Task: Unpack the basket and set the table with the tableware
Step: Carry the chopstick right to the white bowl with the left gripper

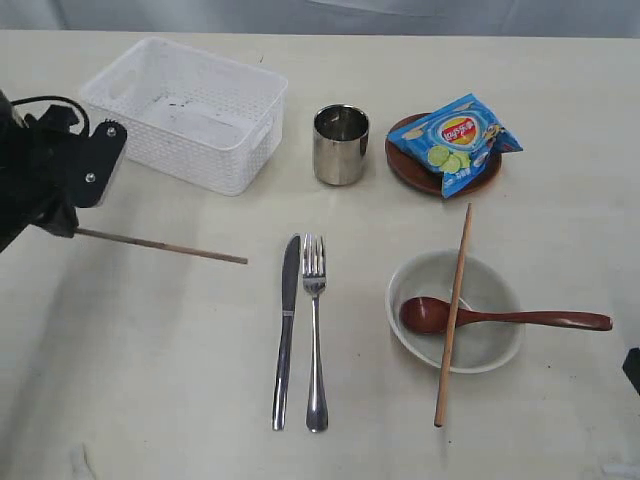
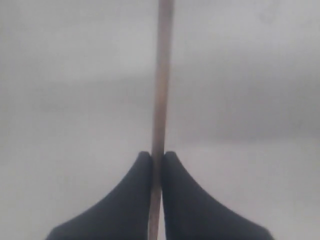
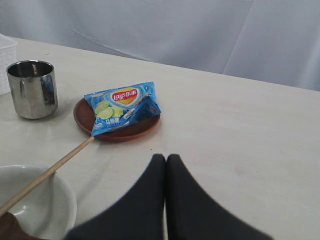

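Note:
My left gripper (image 1: 62, 226) (image 2: 157, 155) is shut on one end of a thin wooden chopstick (image 1: 165, 246) (image 2: 161, 80), which sticks out to the right just over the table (image 1: 150, 380). The white basket (image 1: 190, 110) stands behind it and looks empty. A steel knife (image 1: 286, 330) and fork (image 1: 316, 340) lie side by side in the middle. A second chopstick (image 1: 455, 300) (image 3: 47, 172) rests across the pale bowl (image 1: 490, 350), which holds the red-brown spoon (image 1: 500, 318). My right gripper (image 3: 166, 157) is shut on nothing, near the table's right edge.
A steel cup (image 1: 341, 145) (image 3: 32, 89) stands right of the basket. Beside it a red-brown plate (image 1: 398, 155) (image 3: 125, 131) carries a blue chips bag (image 1: 455, 140) (image 3: 122, 104). A white backdrop hangs behind the table.

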Robot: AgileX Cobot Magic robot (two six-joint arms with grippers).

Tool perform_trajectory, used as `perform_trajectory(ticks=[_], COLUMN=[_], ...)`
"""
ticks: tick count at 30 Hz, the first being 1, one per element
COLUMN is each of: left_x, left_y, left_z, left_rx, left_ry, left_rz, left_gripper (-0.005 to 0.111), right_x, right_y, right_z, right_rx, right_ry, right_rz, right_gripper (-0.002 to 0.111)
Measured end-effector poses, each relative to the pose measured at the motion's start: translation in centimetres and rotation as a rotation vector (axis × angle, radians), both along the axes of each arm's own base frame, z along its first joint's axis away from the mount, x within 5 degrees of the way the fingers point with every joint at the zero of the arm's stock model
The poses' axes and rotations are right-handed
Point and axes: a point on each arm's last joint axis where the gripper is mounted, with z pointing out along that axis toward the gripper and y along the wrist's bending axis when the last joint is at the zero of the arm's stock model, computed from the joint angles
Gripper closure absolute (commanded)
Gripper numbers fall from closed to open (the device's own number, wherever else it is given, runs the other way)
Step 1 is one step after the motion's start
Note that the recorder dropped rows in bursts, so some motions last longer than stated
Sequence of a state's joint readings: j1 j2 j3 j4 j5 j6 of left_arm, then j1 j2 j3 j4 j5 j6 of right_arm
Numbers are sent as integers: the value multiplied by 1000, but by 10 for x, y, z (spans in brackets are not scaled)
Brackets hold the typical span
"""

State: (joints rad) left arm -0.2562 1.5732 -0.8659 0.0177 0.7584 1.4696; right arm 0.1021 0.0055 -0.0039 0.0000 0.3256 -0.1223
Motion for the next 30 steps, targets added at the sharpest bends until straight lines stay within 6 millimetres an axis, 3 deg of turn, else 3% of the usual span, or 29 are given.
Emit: perform_trajectory(ticks=[8,16,22,30], left_x=[-20,-41,-50,-37], left_y=[-56,-119,-162,-204], left_z=[51,66,57,48], left_rx=[-53,-89,-144,-55], left_ry=[-355,-632,-703,-750], left_rz=[-290,-692,-873,-1112], left_gripper=[107,107,107,107], right_x=[0,0,0,0], right_y=[0,0,0,0], right_z=[0,0,0,0], right_rx=[0,0,0,0], right_ry=[0,0,0,0], right_rz=[0,0,0,0], right_gripper=[108,108,108,108])
